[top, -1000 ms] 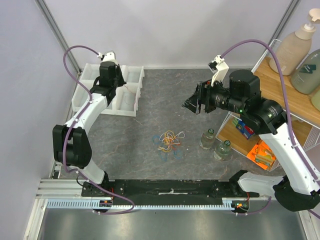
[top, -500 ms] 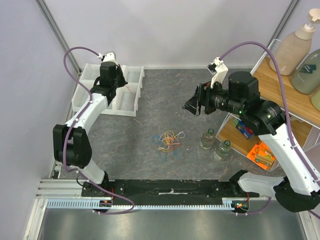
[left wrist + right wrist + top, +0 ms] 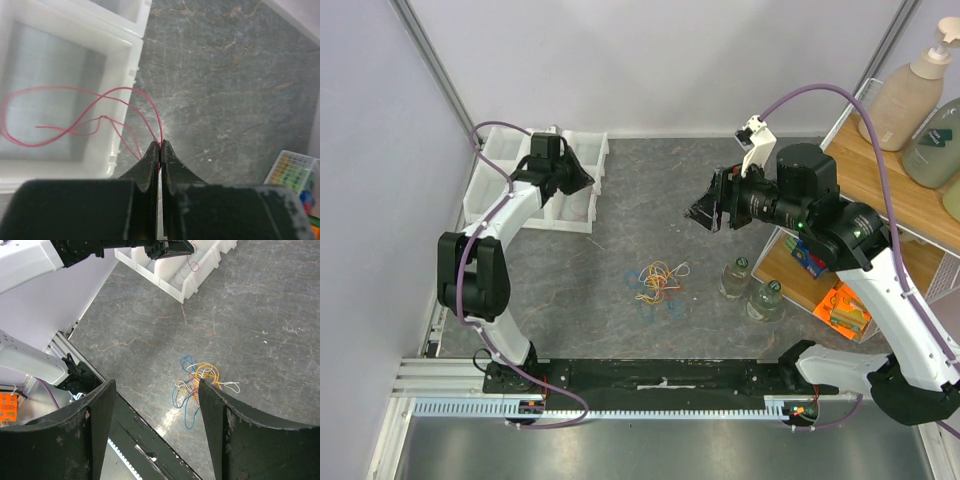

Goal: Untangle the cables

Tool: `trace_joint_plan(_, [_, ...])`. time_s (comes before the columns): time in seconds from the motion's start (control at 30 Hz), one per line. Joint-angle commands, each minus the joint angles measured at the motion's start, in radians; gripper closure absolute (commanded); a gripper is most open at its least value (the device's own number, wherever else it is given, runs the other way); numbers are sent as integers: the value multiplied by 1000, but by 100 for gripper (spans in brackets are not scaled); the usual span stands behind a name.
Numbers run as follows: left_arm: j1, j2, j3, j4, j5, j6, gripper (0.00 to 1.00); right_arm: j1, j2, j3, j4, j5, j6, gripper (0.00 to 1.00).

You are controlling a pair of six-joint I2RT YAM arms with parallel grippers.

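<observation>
From the overhead camera, my left gripper (image 3: 585,182) hangs at the inner edge of the white bin (image 3: 492,150) at the far left of the table. Whatever it carries is too fine to make out from up here. The right gripper (image 3: 703,212) hovers high over mid-table. The tangle of cables (image 3: 657,282) lies on the table in front of the bases, well apart from both grippers and near two bottles (image 3: 736,275).

The left wrist camera settles what the overhead one leaves open. The fingers are pressed together on the red cable (image 3: 75,131), pinched right at the tips. Its loops sag into the nearest bin compartment, but the pinch point itself looks to sit just outside the bin wall, over bare table.

I read this as the drop-off step. To do it well, I'd carry the tips inward until they are squarely above the compartment, then spread the fingers fully and lift straight up. That way the strand falls inside the compartment instead of draping over the wall or clinging to a pad.

The right wrist camera shows its own fingers wide apart with nothing between them. Below and between them lies the tangle, with blue, orange, yellow and what may be white strands. This view alone shows the loops clearly enough to choose the next one.
</observation>
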Motion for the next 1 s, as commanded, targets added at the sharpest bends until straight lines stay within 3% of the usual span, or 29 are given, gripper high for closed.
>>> trace_joint_plan(0.0, [33, 35, 103, -82, 170, -141, 98, -2, -34, -19, 40, 23, -3, 26])
trace_joint_plan(0.1, [71, 75, 144, -154, 275, -186, 98, -3, -40, -21, 40, 30, -3, 26])
trace_joint_plan(0.57, [163, 259, 265, -163, 407, -249, 98, -2, -48, -24, 39, 35, 0, 26])
trace_joint_plan(0.97, [182, 393, 419, -308, 182, -46, 98, -3, -65, -22, 17, 50, -1, 26])
